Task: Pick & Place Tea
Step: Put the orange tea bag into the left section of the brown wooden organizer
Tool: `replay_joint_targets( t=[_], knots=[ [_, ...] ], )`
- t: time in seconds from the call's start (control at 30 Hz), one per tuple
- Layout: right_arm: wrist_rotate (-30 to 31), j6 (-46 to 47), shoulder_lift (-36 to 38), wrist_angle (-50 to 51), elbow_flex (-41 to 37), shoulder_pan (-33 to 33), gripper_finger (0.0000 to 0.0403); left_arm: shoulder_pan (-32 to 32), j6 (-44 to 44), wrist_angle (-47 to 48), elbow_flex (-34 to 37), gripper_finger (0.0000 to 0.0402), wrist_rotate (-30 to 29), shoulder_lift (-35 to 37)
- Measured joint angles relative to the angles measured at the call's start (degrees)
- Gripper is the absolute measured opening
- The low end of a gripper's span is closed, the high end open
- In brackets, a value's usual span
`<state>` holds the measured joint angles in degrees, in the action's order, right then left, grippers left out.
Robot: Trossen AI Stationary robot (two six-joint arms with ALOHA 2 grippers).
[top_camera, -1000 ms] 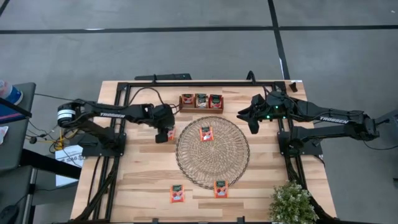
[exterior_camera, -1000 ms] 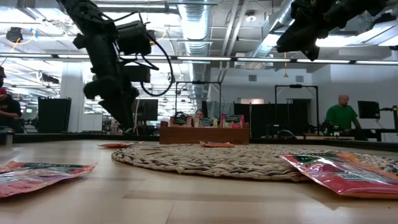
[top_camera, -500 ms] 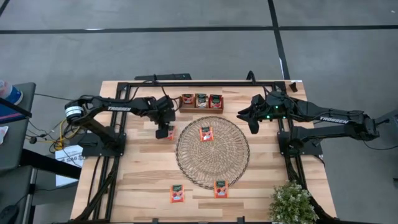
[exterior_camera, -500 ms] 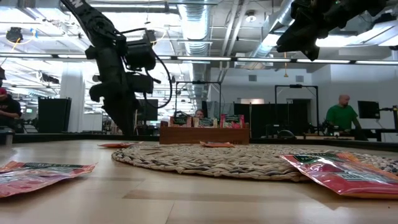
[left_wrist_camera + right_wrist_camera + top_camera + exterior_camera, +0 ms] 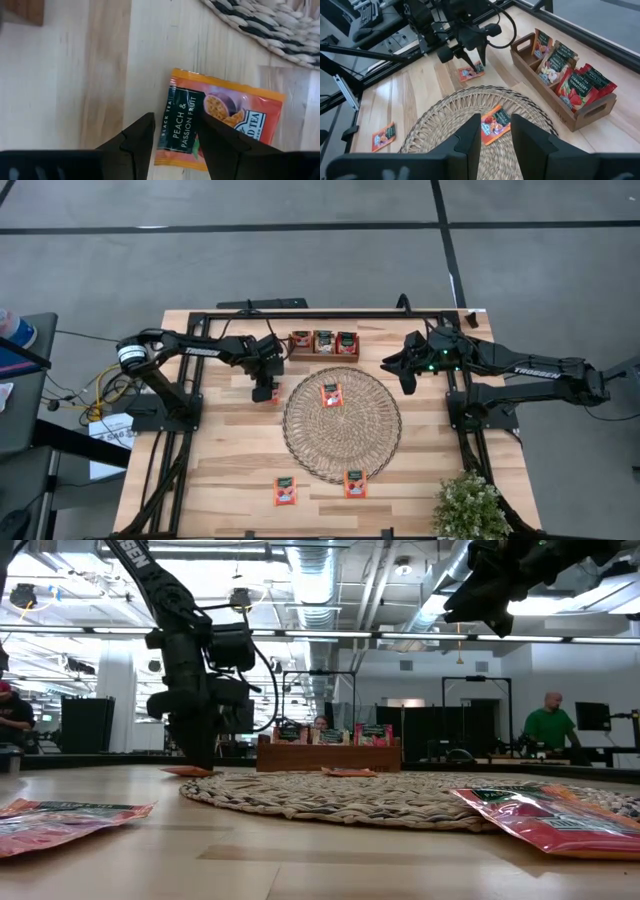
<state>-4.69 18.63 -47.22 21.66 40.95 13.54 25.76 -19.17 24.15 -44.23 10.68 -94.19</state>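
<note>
The left gripper (image 5: 172,132) hangs directly above a tea packet (image 5: 220,117) on bare wood beside the mat (image 5: 342,425); its fingers stand apart, straddling the label, holding nothing. Just beyond, the tray (image 5: 563,105) holds upright packets. The right gripper (image 5: 495,132), farther off, waits parted and empty.

Grey floor (image 5: 300,260), exposed ceiling ducts (image 5: 310,580), dark monitors (image 5: 592,716)
</note>
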Motion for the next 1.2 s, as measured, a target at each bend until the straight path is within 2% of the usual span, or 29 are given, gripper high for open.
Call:
replay_joint_targets(
  t=[0.23,0.73,0.83,1.07,1.2],
  knots=[
    [0.0,-0.01,0.0,-0.01,0.0,0.0,0.0097,0.0,4.38,-0.38,0.15,0.0146,0.33,0.31],
    [-0.55,-0.06,0.0,0.1,0.0,0.0,0.0097,-0.15,6.81,-1.16,0.26,0.0142,-0.7,0.26],
    [-1.23,-0.06,0.0,0.1,0.0,0.0,0.0097,-0.15,6.79,-1.16,0.31,0.0125,-0.59,0.26],
    [-1.44,-0.01,0.0,0.1,0.0,0.0,0.0097,-0.09,6.85,-1.42,0.35,0.0042,-1.55,0.24],
    [-1.54,-0.01,0.0,0.1,0.0,0.0,0.0097,-0.13,7.09,-1.58,0.15,0.001,-1.73,0.11]
  ],
)
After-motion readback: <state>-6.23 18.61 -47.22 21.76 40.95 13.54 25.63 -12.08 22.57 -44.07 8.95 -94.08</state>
